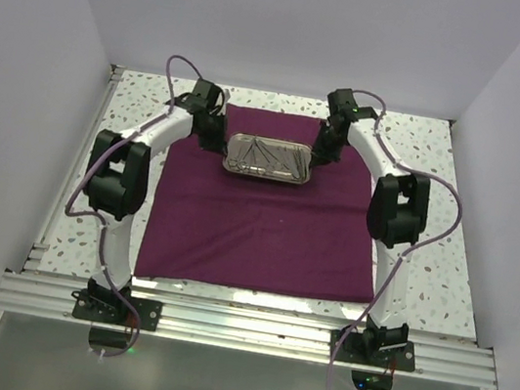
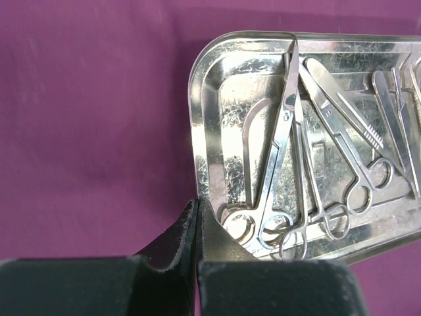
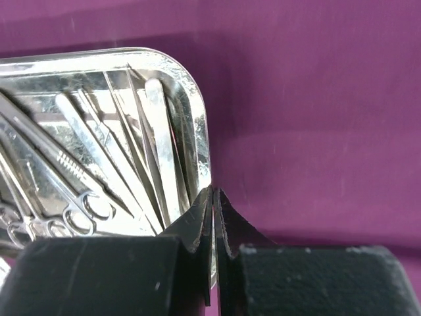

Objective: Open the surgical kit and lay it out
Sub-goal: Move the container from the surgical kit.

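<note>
i see a speckled table from above. a dark purple cloth lies spread flat over the middle of the frame, already unfolded. above the upper middle of the cloth both grippers hold up a small shiny steel tray, its long side running left to right.

in the left wrist view, the left gripper sits at bottom centre. its two dark fingers are pressed almost together, pinching the tray's rim at the tray's lower left corner. in the right wrist view, the right gripper is also at bottom centre, and it is pinched the same way on the rim at the tray's right end.

inside the tray lie thin silver instruments, fanned and overlapping. ring-handled scissors lie with their rings towards the bottom of the frame. a flat strip, probably tweezers, leans by the right wall.

my judgement is that the cloth is open but nothing is laid out yet. each grip holds only a thin rim, so the tray could slip free as i carry it. if one arm rises faster than the other, the tray tilts, and the loose instruments could slide to one end or spill. if the arms pull apart, the rim could bend. if i drag the tray when lowering it, the cloth could wrinkle.
</note>
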`<state>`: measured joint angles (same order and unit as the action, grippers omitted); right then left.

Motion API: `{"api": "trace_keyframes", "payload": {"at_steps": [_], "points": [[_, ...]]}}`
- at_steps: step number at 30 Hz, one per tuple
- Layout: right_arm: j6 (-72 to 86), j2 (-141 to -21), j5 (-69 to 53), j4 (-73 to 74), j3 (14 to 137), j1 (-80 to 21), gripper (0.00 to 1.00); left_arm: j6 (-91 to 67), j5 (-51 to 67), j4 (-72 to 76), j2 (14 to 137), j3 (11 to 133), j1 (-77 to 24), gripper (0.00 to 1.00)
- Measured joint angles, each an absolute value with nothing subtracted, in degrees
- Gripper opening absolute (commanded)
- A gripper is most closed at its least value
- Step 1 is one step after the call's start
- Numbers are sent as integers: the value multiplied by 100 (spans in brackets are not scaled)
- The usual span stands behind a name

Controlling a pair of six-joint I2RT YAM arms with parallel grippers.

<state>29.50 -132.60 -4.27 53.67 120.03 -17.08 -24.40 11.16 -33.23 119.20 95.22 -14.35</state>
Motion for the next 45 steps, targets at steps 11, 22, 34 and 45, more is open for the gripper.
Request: {"api": "trace_keyframes", "payload": {"at_steps": [11, 22, 34, 45], "points": [[3065, -12586, -574, 4755, 9985, -1837, 0, -2467, 1446, -2783, 11708, 8141, -1518, 0], [3166, -13493, -235, 4851, 11452, -1726, 0, -2443, 1146, -2936, 12835, 9920, -1459, 0], [3406, -13970, -45, 4783, 12215, -1686, 70, -2495, 888, -3017, 13198, 10523, -1437, 2], [3347, -13233, 215, 4497, 11487, -1645, 86, -2486, 429, -3089, 12512, 10320, -1466, 65]]}}
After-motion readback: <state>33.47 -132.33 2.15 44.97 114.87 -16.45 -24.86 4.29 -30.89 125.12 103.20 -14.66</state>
